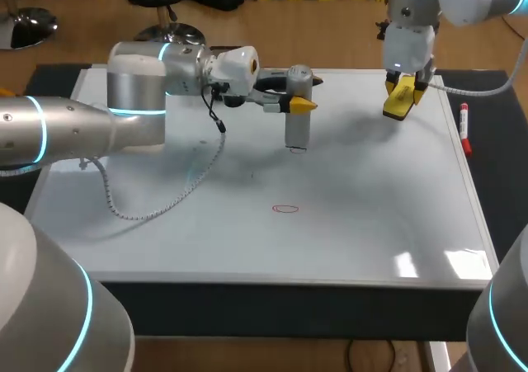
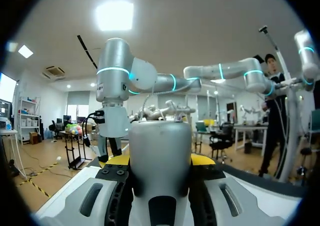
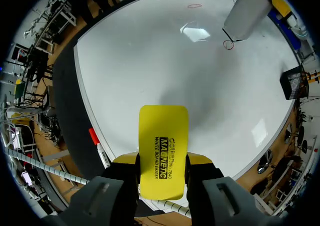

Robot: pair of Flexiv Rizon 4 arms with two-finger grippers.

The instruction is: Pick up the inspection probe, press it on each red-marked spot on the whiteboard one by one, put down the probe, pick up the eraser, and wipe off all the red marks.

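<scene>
Probe [image 1: 297,131] stands upright at the far middle of the whiteboard [image 1: 355,215], clamped near its top by the left gripper [image 1: 297,105]. It looks rigid, smooth and fairly light. Right gripper [image 1: 404,91] pinches the eraser [image 1: 398,101] above the far right; it seems light and stiff, best held by its long edges.

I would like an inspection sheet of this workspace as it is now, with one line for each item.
Surface: whiteboard, lying flat on the table.
Job's things: probe upright, its tip at a red ring; red oval nearer the front edge; eraser held above the board.
Clutter: marker pen at the board's right edge.
Grippers: left gripper shut on the probe; right gripper shut on the eraser.
Cables: white cable from the left arm lies on the board.
Surroundings: dark table around the board.
</scene>
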